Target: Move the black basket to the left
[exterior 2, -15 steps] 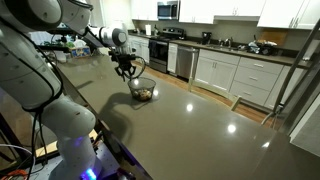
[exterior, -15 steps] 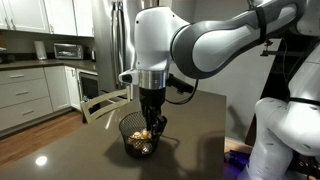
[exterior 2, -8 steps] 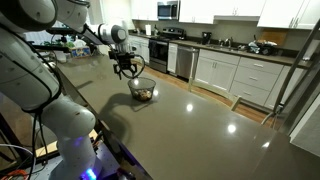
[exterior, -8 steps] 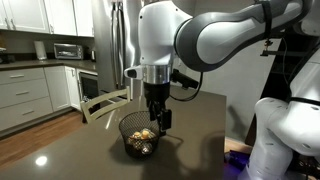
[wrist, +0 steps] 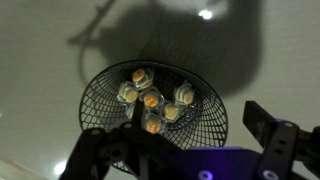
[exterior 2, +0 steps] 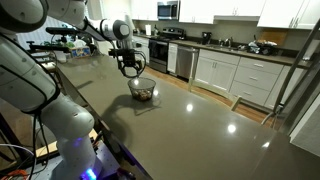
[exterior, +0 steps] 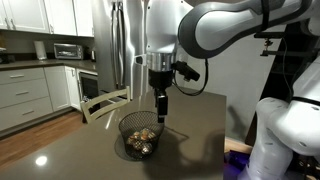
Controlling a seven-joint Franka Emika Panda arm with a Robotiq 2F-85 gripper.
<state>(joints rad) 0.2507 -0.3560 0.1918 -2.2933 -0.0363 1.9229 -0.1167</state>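
Note:
The black basket [exterior: 140,134] is a small round bowl of thin black wire mesh standing on the grey countertop [exterior: 200,115]. It also shows in the other exterior view, where the basket [exterior 2: 143,90] sits near the counter's far left. From the wrist, the basket [wrist: 155,105] holds several tan, rounded items. My gripper [exterior: 161,112] hangs just above the basket's right rim, apart from it. The gripper [wrist: 180,142] is open, its dark fingers [wrist: 268,128] spread wide with nothing between them. The gripper [exterior 2: 130,68] points straight down over the basket.
The robot's white base [exterior: 285,130] stands at the counter's right edge. Beyond the counter are white cabinets [exterior: 25,90], a steel fridge [exterior: 118,45] and a stove [exterior 2: 160,50]. Bare countertop [exterior 2: 210,115] stretches away from the basket.
The gripper has opened, let go of the basket's rim and risen up and sideways. The basket stays where it was.

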